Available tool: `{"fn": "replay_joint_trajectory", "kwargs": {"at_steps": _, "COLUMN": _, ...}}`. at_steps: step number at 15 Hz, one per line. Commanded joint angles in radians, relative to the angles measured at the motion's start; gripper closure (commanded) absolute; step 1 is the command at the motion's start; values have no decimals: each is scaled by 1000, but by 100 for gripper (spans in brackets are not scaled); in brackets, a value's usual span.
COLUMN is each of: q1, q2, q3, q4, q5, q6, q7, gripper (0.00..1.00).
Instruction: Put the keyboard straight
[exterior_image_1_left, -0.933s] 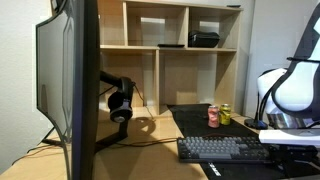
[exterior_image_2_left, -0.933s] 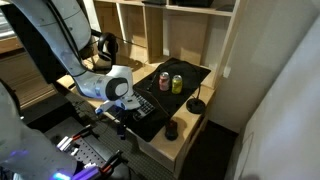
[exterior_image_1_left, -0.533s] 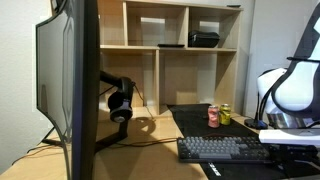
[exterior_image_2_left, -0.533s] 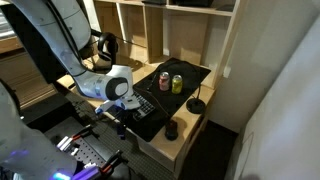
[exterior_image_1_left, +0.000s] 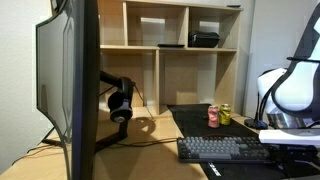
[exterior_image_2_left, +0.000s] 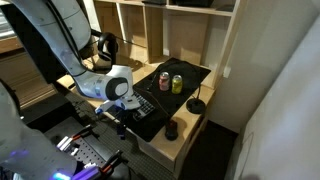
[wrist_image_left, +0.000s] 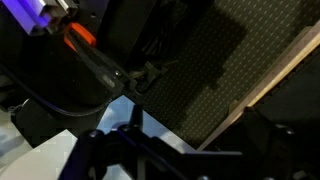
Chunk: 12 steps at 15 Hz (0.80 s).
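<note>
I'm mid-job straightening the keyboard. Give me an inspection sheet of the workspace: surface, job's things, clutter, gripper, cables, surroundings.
Surface: wooden desk with a black desk mat on it.
Job's things: keyboard lies flat at the desk's near edge; how straight it lies is hard to judge.
Clutter: red can and yellow can stand upright on the mat; headphones hang beside the monitor.
Grippers: gripper is low beside the keyboard; it is fully open.
Cables: thin cable on the desk below the monitor.
Surroundings: monitor, shelf unit holding a black box.
</note>
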Motion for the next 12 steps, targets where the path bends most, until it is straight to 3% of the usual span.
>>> {"fn": "replay_joint_trajectory", "kwargs": {"at_steps": 1, "q1": 73, "q2": -105, "q3": -39, "q4": -43, "q5": -39, "q6": 81, "q7": 35, "gripper": 0}}
{"fn": "replay_joint_trajectory", "kwargs": {"at_steps": 5, "q1": 93, "q2": -225, "q3": -33, "q4": -70, "q5": -116, "q6": 179, "q7": 109, "gripper": 0}}
{"fn": "replay_joint_trajectory", "kwargs": {"at_steps": 6, "q1": 85, "q2": -145, "q3": -16, "q4": -17, "q5": -72, "q6": 128, "q7": 81, "gripper": 0}}
{"fn": "replay_joint_trajectory", "kwargs": {"at_steps": 8, "q1": 75, "q2": -198, "q3": 0, "q4": -30, "q5": -86, "q6": 142, "q7": 92, "gripper": 0}}
{"fn": "replay_joint_trajectory", "kwargs": {"at_steps": 12, "q1": 70, "q2": -123, "q3": -7, "q4": -13, "q5": -57, "q6": 62, "q7": 72, "gripper": 0}}
